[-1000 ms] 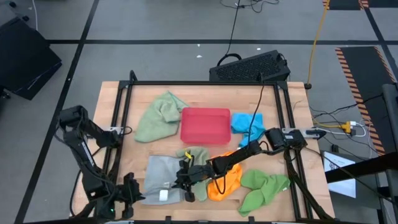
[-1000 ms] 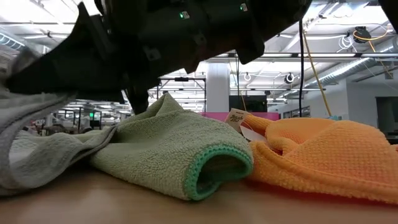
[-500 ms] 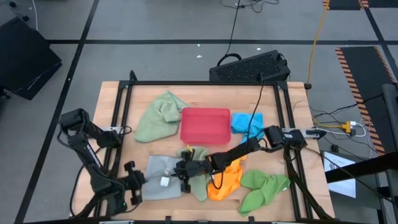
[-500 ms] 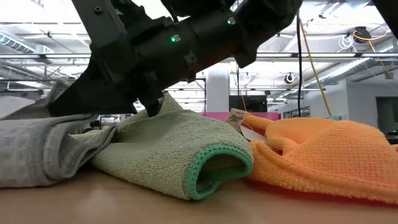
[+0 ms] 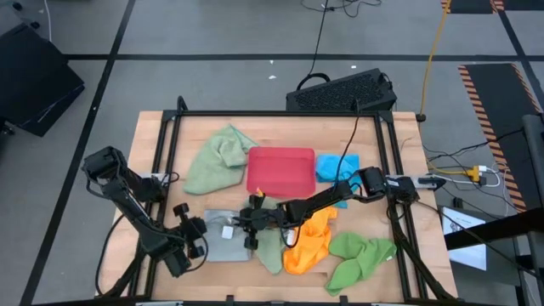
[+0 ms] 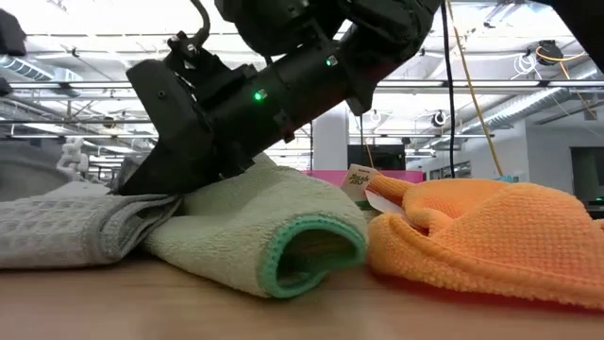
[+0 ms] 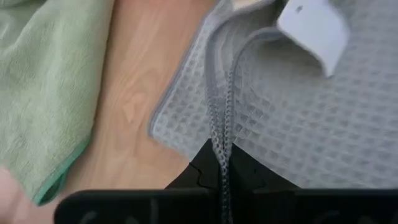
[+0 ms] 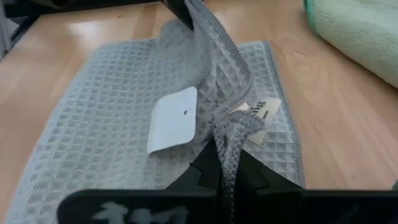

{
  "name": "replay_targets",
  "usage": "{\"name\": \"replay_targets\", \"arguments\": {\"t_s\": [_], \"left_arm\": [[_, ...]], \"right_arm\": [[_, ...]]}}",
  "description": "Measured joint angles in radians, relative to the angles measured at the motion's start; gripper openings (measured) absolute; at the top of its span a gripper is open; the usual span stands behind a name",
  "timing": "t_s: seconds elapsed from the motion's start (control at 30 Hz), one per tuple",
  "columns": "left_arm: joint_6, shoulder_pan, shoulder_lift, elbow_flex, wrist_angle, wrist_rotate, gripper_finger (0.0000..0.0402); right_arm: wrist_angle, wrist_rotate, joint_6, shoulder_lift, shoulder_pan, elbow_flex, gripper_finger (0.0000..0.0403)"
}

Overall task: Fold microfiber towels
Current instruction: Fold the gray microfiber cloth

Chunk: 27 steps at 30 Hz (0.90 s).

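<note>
Overhead: grey-blue towel (image 5: 223, 238) flat on worktop (image 5: 391, 161) front, between left gripper (image 5: 201, 235) and right gripper (image 5: 247, 223), near red tray (image 5: 280, 170). Level: sage green towel (image 6: 255, 236) touching orange towel (image 6: 472, 236). Wrists: both jaws clenched on grey-blue towel edges, white tag (image 8: 172, 118) alongside.

six soft square cloths lie on the table: two sage green ones, far left (image 5: 217, 159) and near the middle (image 5: 270, 242); one grey waffle-weave cloth (image 5: 223, 240) near left; one bright blue (image 5: 337, 166) far right; one orange (image 5: 309, 245); one bright green (image 5: 359, 257) near right. one rigid red rectangular tray (image 5: 280, 170). two dark robot arms.
</note>
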Motion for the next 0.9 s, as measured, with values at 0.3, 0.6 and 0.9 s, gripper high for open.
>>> {"name": "replay_targets", "arguments": {"t_s": [0.3,0.6,0.9], "left_arm": [[0.003,0.036,0.000,-0.028,0.003,0.018,0.0023],[0.031,0.047,-0.001,-0.028,-0.020,-0.015,0.0008],[0.044,0.117,-0.001,-0.062,-0.009,-0.053,0.0043]], "right_arm": [[-0.006,0.052,-0.022,-0.004,0.001,0.000,0.0002],[-0.038,0.123,-0.059,-0.035,0.009,0.001,0.0002],[-0.087,0.257,-0.045,-0.036,0.005,0.001,0.0039]]}}
